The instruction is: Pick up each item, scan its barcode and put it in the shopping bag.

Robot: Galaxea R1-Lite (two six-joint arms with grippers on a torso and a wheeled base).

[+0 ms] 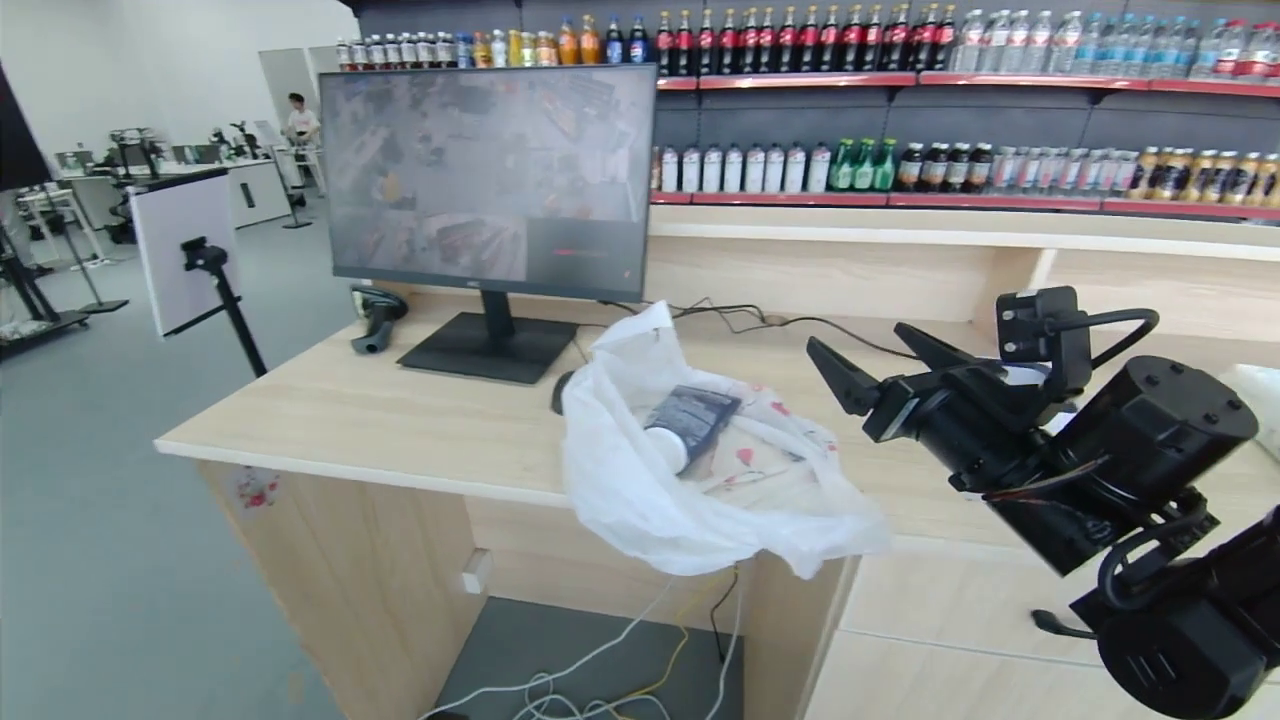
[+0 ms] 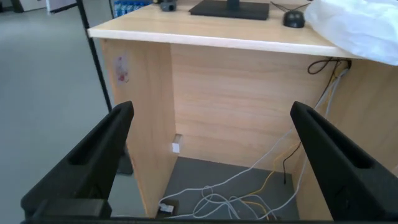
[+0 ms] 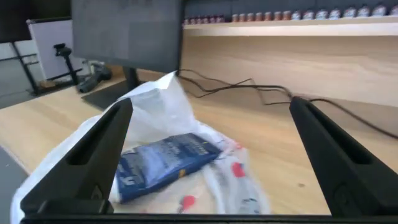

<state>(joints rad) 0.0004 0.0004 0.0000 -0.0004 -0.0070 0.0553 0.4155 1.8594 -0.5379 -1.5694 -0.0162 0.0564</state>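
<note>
A white plastic shopping bag (image 1: 640, 480) lies open on the wooden counter (image 1: 400, 420), slumping over its front edge. Inside it rests a dark blue tube with a white cap (image 1: 690, 420); the right wrist view looks down on that tube (image 3: 165, 165) among the bag's folds (image 3: 155, 102). My right gripper (image 1: 880, 360) hangs open and empty just right of the bag, above the counter. My left gripper (image 2: 211, 112) is open and empty, held low in front of the counter's open underside. A black handheld barcode scanner (image 1: 378, 318) stands at the counter's far left.
A monitor (image 1: 490, 180) stands behind the bag, with a black mouse (image 1: 560, 392) beside its base and cables (image 1: 760, 318) trailing across the counter. More cables (image 2: 249, 193) lie on the floor under the counter. Shelves of bottles (image 1: 900, 110) fill the back wall.
</note>
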